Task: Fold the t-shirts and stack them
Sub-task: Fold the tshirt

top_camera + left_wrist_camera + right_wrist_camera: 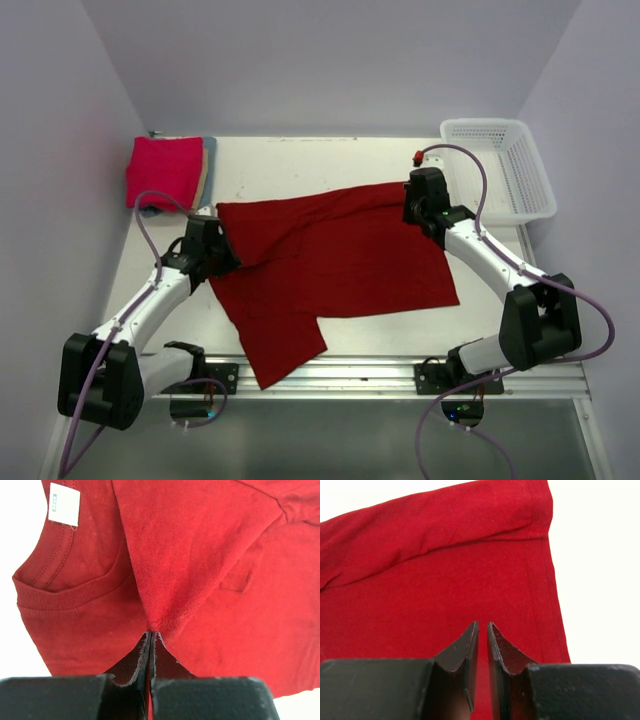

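A dark crimson t-shirt point(340, 260) lies spread across the middle of the table, its far edge folded over. My left gripper point(222, 245) is shut on a bunched bit of it at the shirt's left side. The left wrist view shows the cloth point(210, 555) puckering into the closed tips point(151, 634), next to the collar point(65, 592) and a white label point(64, 504). My right gripper point(415, 205) hangs over the shirt's far right corner. Its jaws point(482, 625) stand a narrow gap apart above smooth cloth point(430, 580), with nothing pinched. A folded pinkish-red t-shirt point(163, 170) rests on a blue-grey one point(209, 150) at the back left.
A white mesh basket point(485, 123) stands at the back right corner. Grey walls close in the table on the left, back and right. A metal rail point(380, 372) runs along the near edge between the arm bases.
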Available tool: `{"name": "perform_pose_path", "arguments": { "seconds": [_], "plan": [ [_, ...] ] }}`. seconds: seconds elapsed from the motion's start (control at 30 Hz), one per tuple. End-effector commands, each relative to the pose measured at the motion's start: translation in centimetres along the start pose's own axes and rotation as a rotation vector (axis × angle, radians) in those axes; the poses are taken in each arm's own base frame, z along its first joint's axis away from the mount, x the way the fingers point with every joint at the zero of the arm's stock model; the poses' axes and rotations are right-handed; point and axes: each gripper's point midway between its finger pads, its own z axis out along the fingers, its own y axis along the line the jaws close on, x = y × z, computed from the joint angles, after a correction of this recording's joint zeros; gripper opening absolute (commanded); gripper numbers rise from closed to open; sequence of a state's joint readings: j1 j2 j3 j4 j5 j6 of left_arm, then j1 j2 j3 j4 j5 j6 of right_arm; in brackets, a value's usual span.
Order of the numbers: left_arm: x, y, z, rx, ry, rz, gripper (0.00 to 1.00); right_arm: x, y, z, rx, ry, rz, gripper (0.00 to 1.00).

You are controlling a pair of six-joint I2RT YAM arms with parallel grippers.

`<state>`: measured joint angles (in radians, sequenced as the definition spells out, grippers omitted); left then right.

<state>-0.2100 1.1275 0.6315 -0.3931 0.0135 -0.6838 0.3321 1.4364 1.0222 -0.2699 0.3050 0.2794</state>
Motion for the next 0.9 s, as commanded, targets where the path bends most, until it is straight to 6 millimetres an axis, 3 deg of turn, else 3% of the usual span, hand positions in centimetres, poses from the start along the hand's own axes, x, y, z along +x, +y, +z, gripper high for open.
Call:
{"name": "perform_pose_path", "arguments": {
  "seconds": [0.0, 0.03, 0.17, 0.23, 0.27, 0.3, 0.37, 0.4, 0.43, 0.53, 0.57, 0.63, 0.67, 0.7, 0.87],
  "plan": [
    [-0.2, 0.4, -0.8, -0.024, -0.031, -0.022, 0.0, -0.9, -0.2, -0.6, 0.008, -0.038, 0.005, 0.17],
    [-0.3, 0.5, -0.9, -0.031, -0.036, -0.022, 0.0, -0.8, -0.2, -0.6, 0.008, -0.036, 0.003, 0.17],
    [-1.1, 0.9, -1.4, -0.069, -0.065, -0.043, 0.36, -0.8, -0.2, -0.6, 0.009, -0.035, 0.003, 0.17],
    [-3.1, 0.6, -2.6, -0.078, -0.147, -0.057, 0.48, -0.8, -0.3, -0.6, 0.012, -0.036, 0.001, 0.18],
    [-4.2, 0.2, -3.2, -0.066, -0.192, -0.061, 0.65, -0.8, -0.4, -0.6, 0.017, -0.036, 0.0, 0.18],
    [-5.5, -0.4, -4.0, -0.04, -0.25, -0.059, 0.74, -0.8, -0.4, -0.5, 0.019, -0.035, 0.001, 0.19],
    [-7.9, -1.4, -4.6, -0.006, -0.348, -0.04, 0.88, -0.7, -0.5, -0.4, 0.028, -0.031, 0.001, 0.23],
    [-8.8, -1.9, -4.6, -0.001, -0.37, -0.031, 0.89, -0.8, -0.6, -0.4, 0.034, -0.033, 0.004, 0.24],
    [-9.4, -2.4, -4.3, 0.009, -0.377, -0.021, 0.89, -0.9, -0.5, -0.4, 0.034, -0.033, 0.006, 0.25],
    [-11.5, -4.5, -2.1, 0.044, -0.367, 0.011, 0.66, -1.0, -0.5, 0.1, 0.048, -0.029, 0.014, 0.29],
    [-12.5, -5.6, -1.5, 0.078, -0.381, 0.023, 0.47, -0.8, -0.5, 0.3, 0.051, -0.022, 0.013, 0.32],
    [-13.2, -7.0, 1.5, 0.107, -0.332, 0.04, 0.21, -1.1, -0.2, 0.6, 0.046, -0.019, 0.023, 0.37],
    [-13.9, -7.7, 2.4, 0.125, -0.338, 0.041, 0.0, -1.1, -0.1, 0.8, 0.045, -0.016, 0.025, 0.4],
    [-14.0, -8.1, 4.5, 0.12, -0.303, 0.042, 0.0, -0.8, 0.0, 1.1, 0.049, -0.002, 0.022, 0.43],
    [-14.0, -8.8, 9.8, 0.153, -0.215, 0.033, 0.0, -1.7, 0.3, 1.8, 0.055, -0.003, 0.035, 0.46]
  ]
}}
